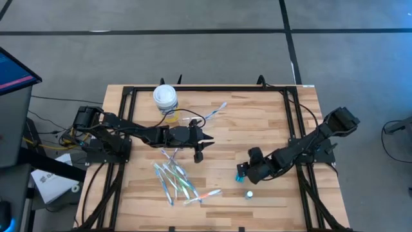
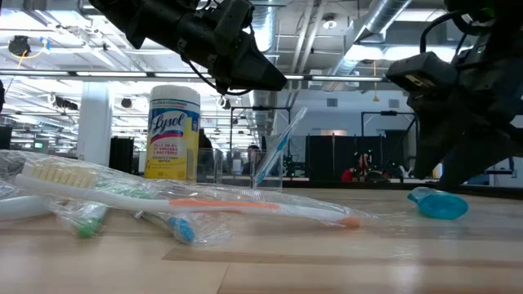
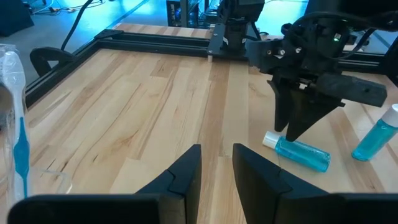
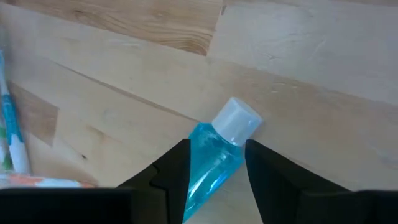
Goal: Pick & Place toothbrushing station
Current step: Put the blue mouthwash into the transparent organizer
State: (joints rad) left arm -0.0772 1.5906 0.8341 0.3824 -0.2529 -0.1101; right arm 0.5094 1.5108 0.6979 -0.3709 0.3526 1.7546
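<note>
A small blue tube (image 4: 214, 165) with a white cap (image 4: 237, 119) lies flat on the wooden table. My right gripper (image 4: 216, 146) points steeply down over it, open, one finger close on each side of the tube's body just behind the cap; the left wrist view shows its fingertips (image 3: 291, 132) by the cap end. A second blue tube (image 1: 248, 193) stands nearer the front edge. Several wrapped toothbrushes (image 1: 175, 177) lie in a loose pile at centre left. A clear cup (image 2: 268, 170) holds one toothbrush (image 2: 282, 140). My left gripper (image 3: 216, 165) hovers open above mid-table, with nothing between its fingers. My right gripper has its two fingers (image 4: 177, 163) alongside the tube's body (image 4: 205, 155), across the tube, coming from above. Whether they touch the tube I cannot tell. The tube rests on the table.
A yellow canister with a white lid (image 1: 165, 96) stands at the far left of the table, close to the cup. A black frame rail (image 1: 206, 89) runs round the table's edges. Bare wood lies between the two arms and at the far right.
</note>
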